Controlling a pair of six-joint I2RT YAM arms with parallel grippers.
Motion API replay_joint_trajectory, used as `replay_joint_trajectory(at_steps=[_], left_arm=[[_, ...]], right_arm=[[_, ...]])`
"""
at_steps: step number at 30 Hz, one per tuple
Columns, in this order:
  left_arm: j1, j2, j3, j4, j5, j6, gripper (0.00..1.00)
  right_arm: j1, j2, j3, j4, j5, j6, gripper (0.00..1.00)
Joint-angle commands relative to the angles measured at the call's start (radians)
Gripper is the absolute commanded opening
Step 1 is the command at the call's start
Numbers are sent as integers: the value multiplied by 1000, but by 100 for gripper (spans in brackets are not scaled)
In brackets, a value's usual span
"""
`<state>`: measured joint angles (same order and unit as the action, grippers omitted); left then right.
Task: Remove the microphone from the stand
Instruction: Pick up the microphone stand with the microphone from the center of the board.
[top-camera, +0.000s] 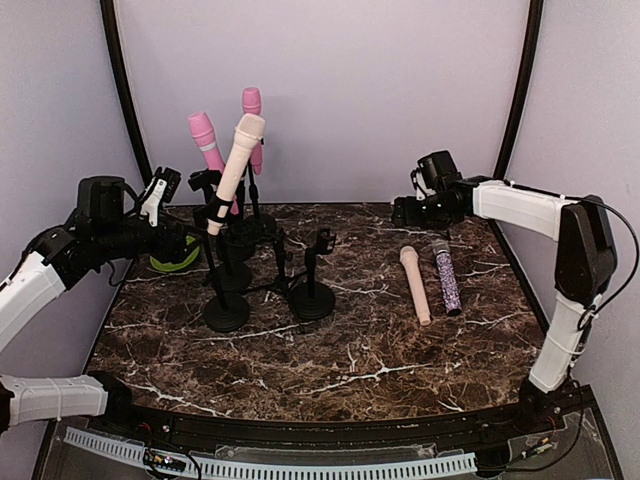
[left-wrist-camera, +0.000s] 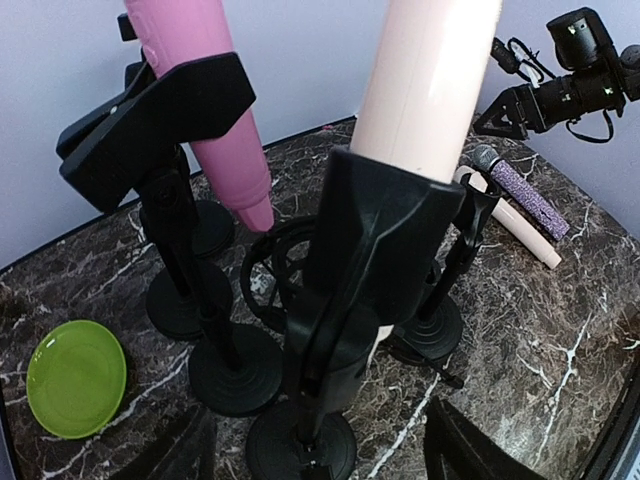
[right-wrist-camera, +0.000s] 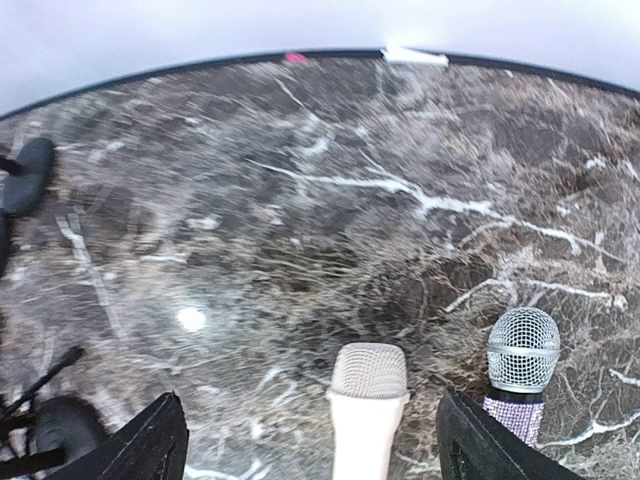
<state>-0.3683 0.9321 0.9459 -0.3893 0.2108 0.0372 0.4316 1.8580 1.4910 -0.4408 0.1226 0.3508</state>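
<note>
1. Marble table (top-camera: 380, 370): cream mic (top-camera: 236, 165) sits tilted in clip (left-wrist-camera: 370, 250), front-left stand (top-camera: 226, 312).
2. L gripper (left-wrist-camera: 320, 455) jaws spread, empty, facing it; grip body above clip, slide out along axis.
3. R gripper (right-wrist-camera: 315, 445) released, empty, well apart.

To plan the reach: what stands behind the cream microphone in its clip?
A light pink microphone and a darker pink one, each in a stand. From above, nearer stands partly cover their bases.
</note>
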Motion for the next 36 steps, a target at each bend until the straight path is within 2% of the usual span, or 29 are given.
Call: replay_joint_trajectory(at_steps=[1, 7, 10, 12, 22, 27, 32, 36], left_arm=[[20, 15, 2, 89, 94, 10, 70], [29, 42, 3, 126, 125, 50, 54], [35, 56, 14, 137, 100, 55, 41], [39, 66, 21, 144, 99, 55, 36], [53, 80, 39, 163, 146, 57, 37], [56, 79, 29, 173, 185, 67, 18], [56, 28, -13, 203, 273, 95, 10], [56, -8, -39, 216, 343, 114, 1]], right_arm=[[2, -98, -83, 96, -116, -6, 88], [11, -218, -189, 139, -177, 4, 89], [17, -268, -227, 148, -186, 8, 89], [18, -291, -244, 149, -184, 11, 89], [22, -317, -271, 166, -219, 34, 88], [30, -322, -268, 173, -227, 44, 87], [43, -346, -271, 181, -239, 52, 87], [53, -375, -280, 200, -260, 64, 87]])
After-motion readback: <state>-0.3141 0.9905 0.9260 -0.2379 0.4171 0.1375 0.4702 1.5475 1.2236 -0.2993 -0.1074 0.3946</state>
